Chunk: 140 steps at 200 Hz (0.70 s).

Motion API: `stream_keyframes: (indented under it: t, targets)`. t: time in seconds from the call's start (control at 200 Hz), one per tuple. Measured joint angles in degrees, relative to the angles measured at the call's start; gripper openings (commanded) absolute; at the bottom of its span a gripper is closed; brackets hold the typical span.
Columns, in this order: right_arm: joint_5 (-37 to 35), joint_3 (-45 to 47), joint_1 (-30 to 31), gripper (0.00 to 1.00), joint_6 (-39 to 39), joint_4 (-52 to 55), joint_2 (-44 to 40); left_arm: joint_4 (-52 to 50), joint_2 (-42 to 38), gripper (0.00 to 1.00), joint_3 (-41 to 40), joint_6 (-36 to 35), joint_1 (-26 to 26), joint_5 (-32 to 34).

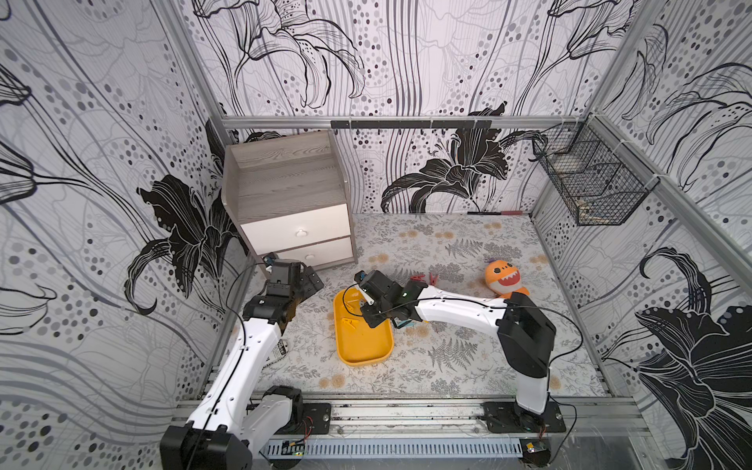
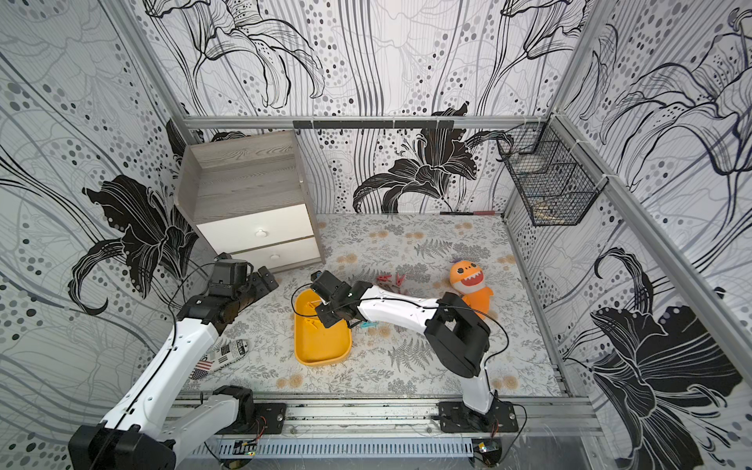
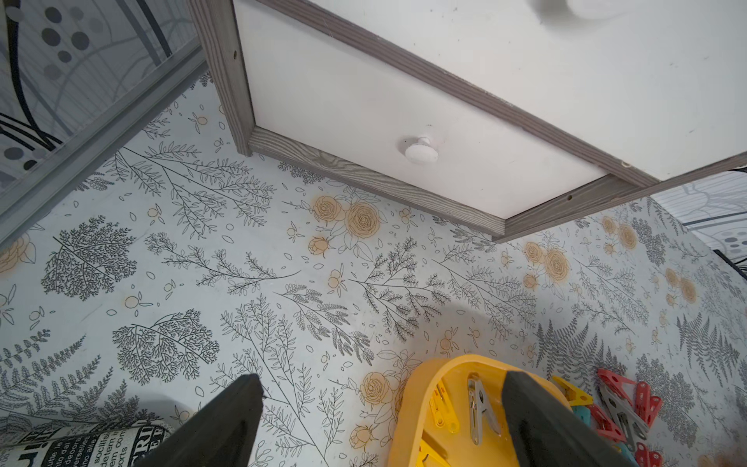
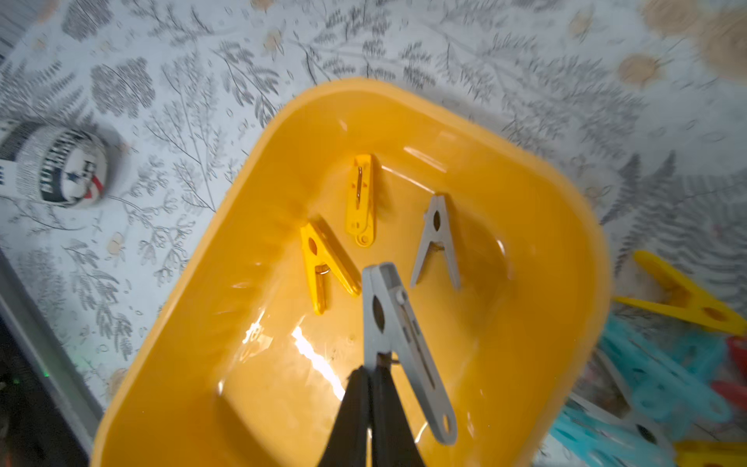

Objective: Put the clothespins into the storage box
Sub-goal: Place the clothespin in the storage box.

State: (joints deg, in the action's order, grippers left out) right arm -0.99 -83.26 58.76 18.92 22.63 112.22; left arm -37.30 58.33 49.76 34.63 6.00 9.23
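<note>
A grey clothespin is clenched by one leg between the right fingers, over the storage box. Its long axis runs away from the fingers, closed tip outward. Beyond the fingertips, two yellow clothespins and a second grey clothespin are seen lying in the box. Teal clothespins are heaped just outside its rim. The left fingers are spread wide, empty, near the drawer cabinet.

So, one storage box, two yellow clothespins and one loose grey clothespin in it, one held grey clothespin above it. The pile beside it: too tangled to count.
</note>
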Motion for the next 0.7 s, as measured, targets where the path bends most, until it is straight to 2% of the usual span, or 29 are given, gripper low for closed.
stream_keyframes:
  t: [0.17, 0.365, 0.571, 0.701]
  targets:
    - [1.55, -0.44, 0.0, 0.07, 1.2, 0.02, 4.83, 0.0, 0.0, 0.97, 0.07, 0.0, 0.02, 0.24]
    - [2.71, -5.07, -0.02, 0.08, 1.6, 0.0, 9.49, 0.0, 0.0, 0.97, 0.07, 0.0, 0.0, 0.24]
    - [2.75, -9.07, -0.17, 0.14, 1.88, 0.02, 12.48, 0.0, -0.02, 0.97, 0.07, -0.04, 0.0, 0.26]
    - [2.78, -10.82, -0.63, 0.21, 2.38, 0.39, 13.46, 0.0, -0.09, 0.97, 0.07, -0.17, 0.0, 0.26]
